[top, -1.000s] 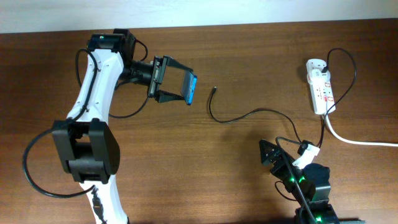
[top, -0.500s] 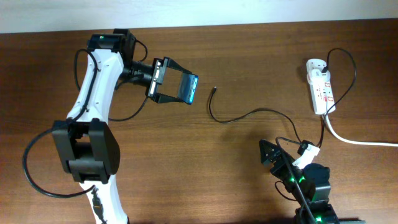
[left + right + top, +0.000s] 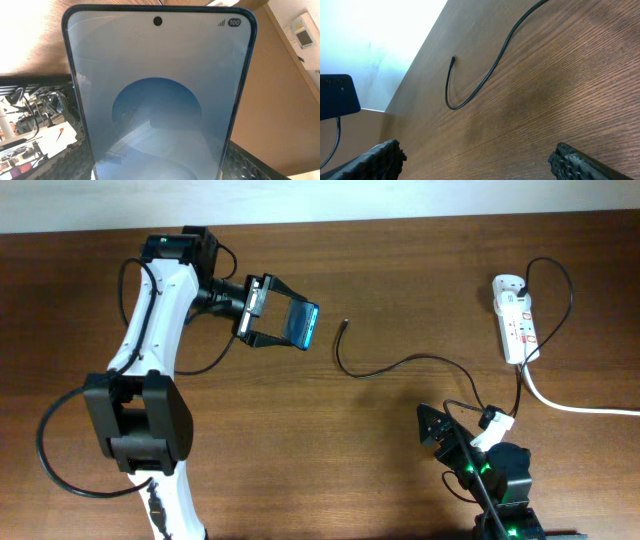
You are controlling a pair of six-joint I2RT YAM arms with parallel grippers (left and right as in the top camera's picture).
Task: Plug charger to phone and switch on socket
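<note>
My left gripper [image 3: 278,323] is shut on the phone [image 3: 304,325] and holds it off the table at upper left, blue screen tilted up and left. The phone screen [image 3: 159,100] fills the left wrist view, held between both fingers [image 3: 65,162]. The charger, a thin black cable [image 3: 400,364], lies on the table with its connector tip [image 3: 345,323] just right of the phone; the cable [image 3: 490,70] and its tip [image 3: 453,59] also show in the right wrist view. The socket [image 3: 515,317] lies at far right. My right gripper [image 3: 447,427] is open and empty near the front edge.
A thick white cord [image 3: 575,406] runs from the socket to the right edge. A black cable loops over the socket's top [image 3: 556,275]. The pale wall edge [image 3: 320,200] borders the table's far side.
The left gripper has turned the phone so that more of its blue screen faces up. The right arm and the cable have not moved.
</note>
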